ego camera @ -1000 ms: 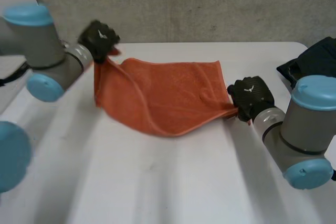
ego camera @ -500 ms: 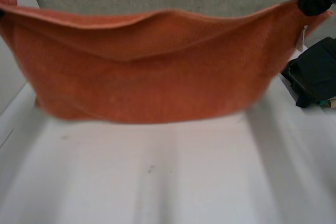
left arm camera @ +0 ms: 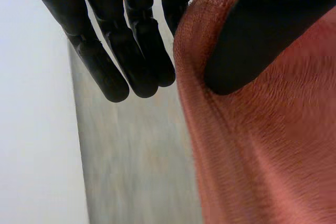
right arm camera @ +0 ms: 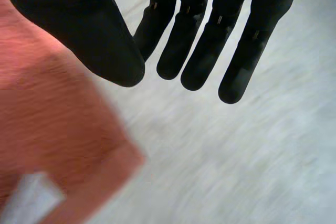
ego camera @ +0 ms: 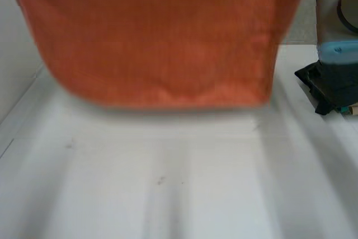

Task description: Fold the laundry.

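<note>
An orange towel [ego camera: 156,37] hangs spread in the air above the white table [ego camera: 168,194], its lower edge clear of the surface. In the left wrist view my left hand [left arm camera: 126,35] pinches the towel's [left arm camera: 262,156] rolled top edge between thumb and straight fingers. In the right wrist view my right hand [right arm camera: 210,35] grips a corner of the towel [right arm camera: 52,129] under its thumb, with the fingers straight beside it. A white label [right arm camera: 29,198] shows near that corner.
A pile of dark clothing [ego camera: 316,88] lies at the table's right edge, partly behind my right arm [ego camera: 338,54]. A grey wall stands behind the table.
Both hands have lifted the towel off the table. It went from lying stretched between them to hanging high and flat in front of the head camera.
</note>
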### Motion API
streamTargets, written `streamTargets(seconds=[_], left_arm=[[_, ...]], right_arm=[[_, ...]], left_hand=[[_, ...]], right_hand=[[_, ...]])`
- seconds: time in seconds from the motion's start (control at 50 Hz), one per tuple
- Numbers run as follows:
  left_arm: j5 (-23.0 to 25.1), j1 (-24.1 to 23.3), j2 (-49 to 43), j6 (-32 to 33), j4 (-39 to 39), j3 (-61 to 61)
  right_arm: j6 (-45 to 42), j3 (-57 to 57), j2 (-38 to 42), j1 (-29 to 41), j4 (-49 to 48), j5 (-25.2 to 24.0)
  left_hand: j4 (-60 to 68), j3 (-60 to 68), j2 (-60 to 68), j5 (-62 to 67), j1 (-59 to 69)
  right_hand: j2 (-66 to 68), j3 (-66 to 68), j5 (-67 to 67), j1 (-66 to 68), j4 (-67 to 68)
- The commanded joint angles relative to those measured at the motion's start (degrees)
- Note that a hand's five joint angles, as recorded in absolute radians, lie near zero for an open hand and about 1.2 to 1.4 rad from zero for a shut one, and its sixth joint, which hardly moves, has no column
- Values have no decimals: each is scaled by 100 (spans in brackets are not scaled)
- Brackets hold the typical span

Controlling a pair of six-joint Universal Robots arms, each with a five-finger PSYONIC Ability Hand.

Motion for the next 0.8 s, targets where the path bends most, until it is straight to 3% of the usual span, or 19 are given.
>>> streamTargets(seconds=[0.02, 0.2, 0.4, 0.46, 0.48, 0.54, 0.62, 0.8], left_arm=[[-415, -171, 58, -1438, 935, -28], [-337, -171, -222, -806, 909, -880], [252, -197, -390, 213, 505, -2252], [437, -188, -101, 652, 434, -2612], [489, -188, 100, 802, 408, -2761], [586, -223, 497, 987, 355, -2946], [701, -276, 1287, 1137, 153, -3149], [1069, -601, 2958, 1119, -804, -3070]], right_arm=[[489, 158, -124, -57, -1194, 68], [428, 527, -45, -109, -79, -195], [428, 1941, 8, -162, 1460, -942], [436, 2346, 26, -145, 1706, -1127], [480, 2486, 26, -127, 1811, -1162], [638, 2636, 34, -40, 1961, -1171], [1164, 2795, -1, 163, 2146, -1066], [3283, 2672, 412, 848, 2190, -1030]], left_hand=[[1118, 1173, 1139, 1375, 1392], [1118, 1173, 1139, 1375, 1392], [1118, 1173, 1139, 1375, 1392], [1118, 1173, 1139, 1375, 1392], [1118, 1173, 1139, 1375, 1392], [1118, 1173, 1139, 1375, 1392], [1118, 1173, 1139, 1375, 1392], [1118, 1173, 1139, 1375, 1392]], right_hand=[[1263, 1182, 1144, 1451, 1163], [1263, 1182, 1144, 1451, 1163], [1263, 1182, 1144, 1451, 1163], [-1608, -1689, -1727, -1421, -1709], [-3581, -3662, -3700, -3393, -3681], [-5581, -5662, -5700, -5393, -5681], [-5737, -5818, -5856, -5549, -5837], [-5737, -5818, -5856, -5549, -5837]])
